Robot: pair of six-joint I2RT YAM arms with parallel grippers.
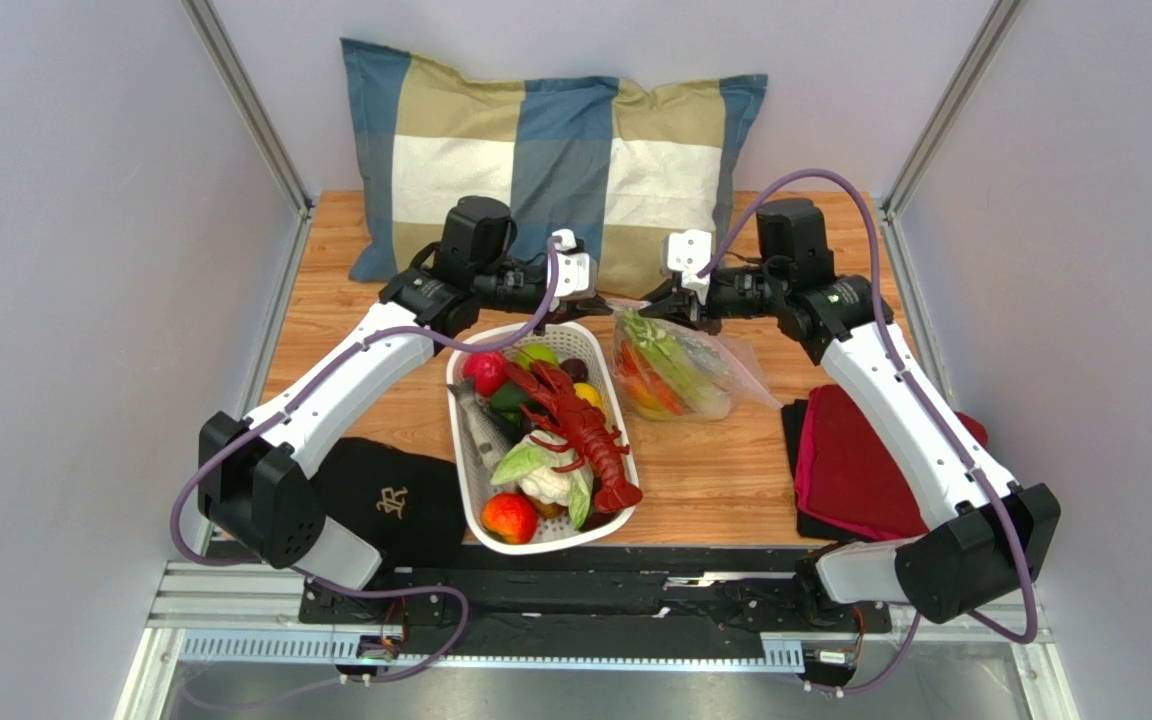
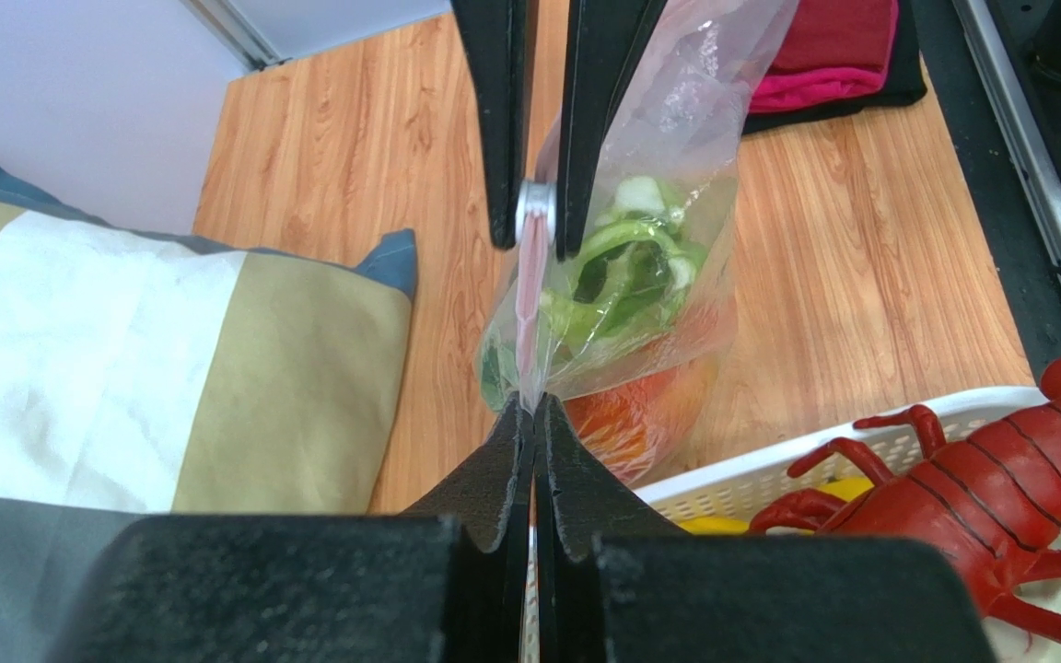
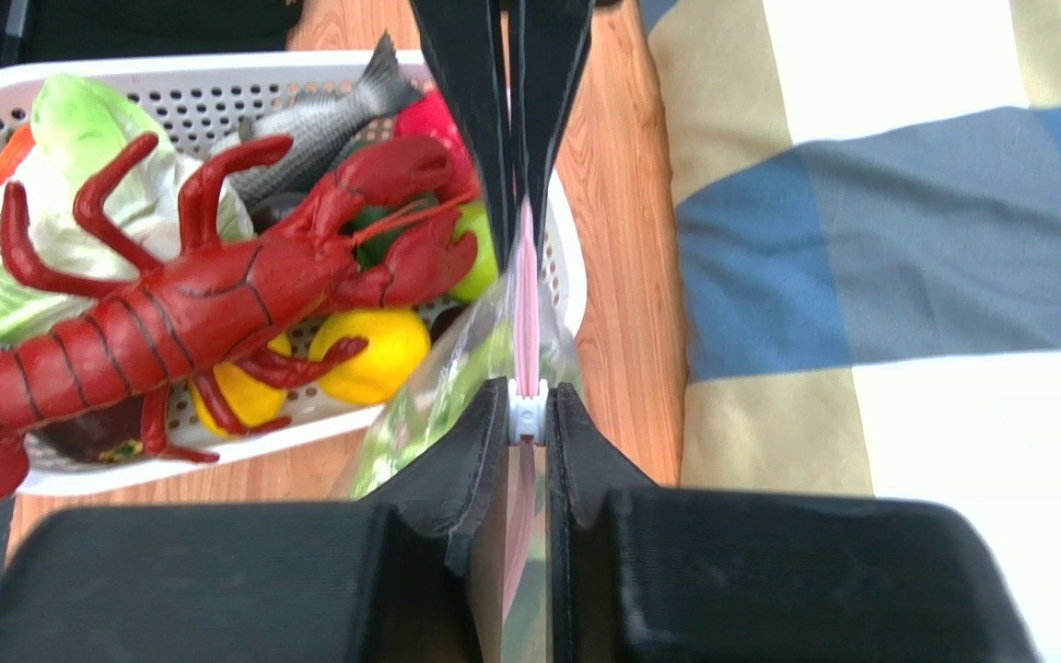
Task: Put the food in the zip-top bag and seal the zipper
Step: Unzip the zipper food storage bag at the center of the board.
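Observation:
The zip-top bag [image 1: 683, 372] hangs upright just right of the basket, held by its mouth between both grippers. It holds food: a green stalk [image 2: 619, 263] and something orange [image 2: 640, 415]. My left gripper [image 2: 536, 409] is shut on the near end of the pinkish zipper [image 2: 533, 297]. My right gripper [image 3: 529, 412] is shut on the zipper's white slider [image 3: 528, 412], with the strip [image 3: 527, 283] running away to the left gripper's fingers [image 3: 474, 111]. In the top view the left gripper [image 1: 608, 308] and the right gripper [image 1: 654, 312] sit close together at the bag's top.
A white slotted basket [image 1: 465, 450] holds a red lobster [image 1: 585, 428], a fish, lettuce, lemons and red fruit. A checked pillow [image 1: 537, 150] lies behind the grippers. A red cloth [image 1: 868, 465] lies right, a black cap [image 1: 387, 503] left.

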